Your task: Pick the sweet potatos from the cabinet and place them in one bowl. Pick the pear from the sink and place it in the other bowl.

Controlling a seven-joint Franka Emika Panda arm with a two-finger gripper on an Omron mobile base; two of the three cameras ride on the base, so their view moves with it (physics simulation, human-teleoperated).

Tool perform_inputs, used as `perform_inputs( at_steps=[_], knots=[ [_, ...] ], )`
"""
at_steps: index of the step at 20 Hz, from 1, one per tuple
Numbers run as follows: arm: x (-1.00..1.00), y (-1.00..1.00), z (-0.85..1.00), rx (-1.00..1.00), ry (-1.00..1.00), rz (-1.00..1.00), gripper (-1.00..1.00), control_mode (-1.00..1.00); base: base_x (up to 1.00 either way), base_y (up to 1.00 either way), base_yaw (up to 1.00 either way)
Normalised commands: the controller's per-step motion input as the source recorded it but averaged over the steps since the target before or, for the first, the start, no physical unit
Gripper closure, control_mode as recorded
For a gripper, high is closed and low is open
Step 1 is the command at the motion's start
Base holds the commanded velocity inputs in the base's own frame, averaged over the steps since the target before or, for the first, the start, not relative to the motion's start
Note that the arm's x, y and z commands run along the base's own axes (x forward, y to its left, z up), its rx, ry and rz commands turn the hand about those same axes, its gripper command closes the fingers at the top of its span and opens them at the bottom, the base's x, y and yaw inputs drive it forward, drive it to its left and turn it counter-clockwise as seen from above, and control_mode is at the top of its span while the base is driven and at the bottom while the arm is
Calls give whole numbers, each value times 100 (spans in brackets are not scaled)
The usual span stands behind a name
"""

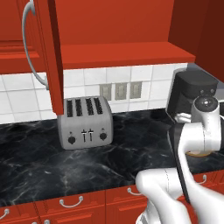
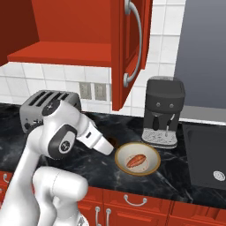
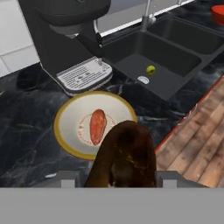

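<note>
one sweet potato (image 3: 97,126) already in bowl (image 3: 65,144); i'd carry the gripper (image 3: 118,181), seemingly pinching the brown tuber (image 3: 124,157), to the right over it.

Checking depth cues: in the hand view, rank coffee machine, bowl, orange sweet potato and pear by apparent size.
1. coffee machine
2. bowl
3. orange sweet potato
4. pear, though it lies farther away in the sink, so it looks smaller.

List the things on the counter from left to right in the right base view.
Toaster → cream bowl holding a reddish sweet potato → coffee machine → black sink.
</note>
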Motion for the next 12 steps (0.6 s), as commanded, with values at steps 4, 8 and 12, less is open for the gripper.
perform_inputs(
  at_steps=[4,8,12],
  knots=[
    [5,-27,-49,0,-7,2,100,-100,0,0,0],
    [3,-26,-50,0,-6,1,100,-100,0,0,0],
    [11,-11,-51,-1,-2,3,100,-100,0,0,0]
  ],
)
